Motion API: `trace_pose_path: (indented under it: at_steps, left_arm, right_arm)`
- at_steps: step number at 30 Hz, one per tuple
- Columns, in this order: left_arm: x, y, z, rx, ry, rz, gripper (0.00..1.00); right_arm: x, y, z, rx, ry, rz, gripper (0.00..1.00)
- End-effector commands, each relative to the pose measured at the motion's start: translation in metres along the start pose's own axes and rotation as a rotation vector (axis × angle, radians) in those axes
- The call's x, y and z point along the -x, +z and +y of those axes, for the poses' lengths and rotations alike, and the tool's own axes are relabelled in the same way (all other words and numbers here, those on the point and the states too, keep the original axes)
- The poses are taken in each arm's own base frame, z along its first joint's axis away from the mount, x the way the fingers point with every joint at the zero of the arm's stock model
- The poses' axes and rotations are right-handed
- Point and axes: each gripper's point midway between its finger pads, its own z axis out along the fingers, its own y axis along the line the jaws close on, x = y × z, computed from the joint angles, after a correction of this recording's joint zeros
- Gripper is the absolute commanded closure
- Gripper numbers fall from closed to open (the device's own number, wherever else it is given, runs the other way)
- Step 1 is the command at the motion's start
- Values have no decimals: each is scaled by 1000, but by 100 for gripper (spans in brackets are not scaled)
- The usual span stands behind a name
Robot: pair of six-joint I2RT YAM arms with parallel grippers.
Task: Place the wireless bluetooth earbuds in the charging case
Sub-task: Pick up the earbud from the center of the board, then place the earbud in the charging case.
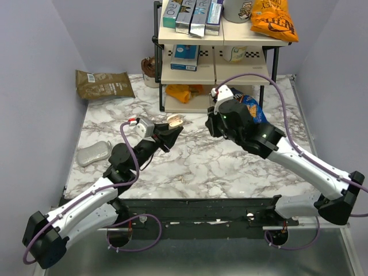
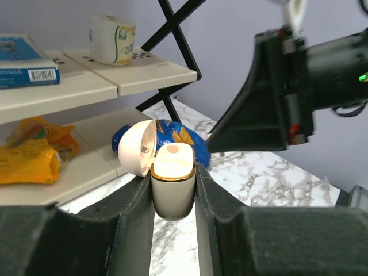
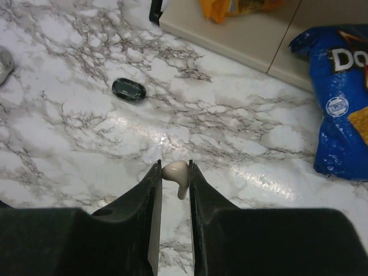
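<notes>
Got a cream earbud (image 3: 175, 172) pinched at the tip of the right gripper (image 3: 174, 171), fingers (image 3: 150, 192) narrow on its head, stem hanging out the near side of the gap, roughly in line with the fingers. Got the charging case (image 2: 172, 181) clamped upright in the left gripper (image 2: 173, 187), sides squeezed, lid (image 2: 136, 154) swung open away from the right gripper, mouth up, one pinkish seat showing inside. Can't tell whether another bud sits in there.

Both held off the table (image 1: 195, 167), mid-scene. From above: bud just right of the case, small air gap between, tips facing each other. Reads as pre-insertion, nothing seated yet by the look of it. Probably needs the right arm going left and the stem turned down into the open mouth; with the lid on the other side, should not block that approach.

Plenty of bare marble below and near. Watch the shelf rack (image 1: 241, 72) close on the far side and the blue chip bag (image 3: 339, 115) far-right of the right fingers. Also a glossy black oval case-like object loose on the marble, far-left of those fingers, well apart.
</notes>
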Motion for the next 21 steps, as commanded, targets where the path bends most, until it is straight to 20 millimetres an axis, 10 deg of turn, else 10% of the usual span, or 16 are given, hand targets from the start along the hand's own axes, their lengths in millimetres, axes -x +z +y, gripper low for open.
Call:
trace_pose_path:
  at_steps: [1,9,21]
  left_arm:
    - [32,21,-3,-23,77,-122,100]
    - [31,40,-40,-275,150,-219,100]
    - [35,63,-65,-447,134,-296,100]
  right_arm:
    - [26,-32,-12,-5,-60,-74,99]
    - [71,-94,20,283,-88,-281,99]
    - [107,-121,52,402,-147,-422,99]
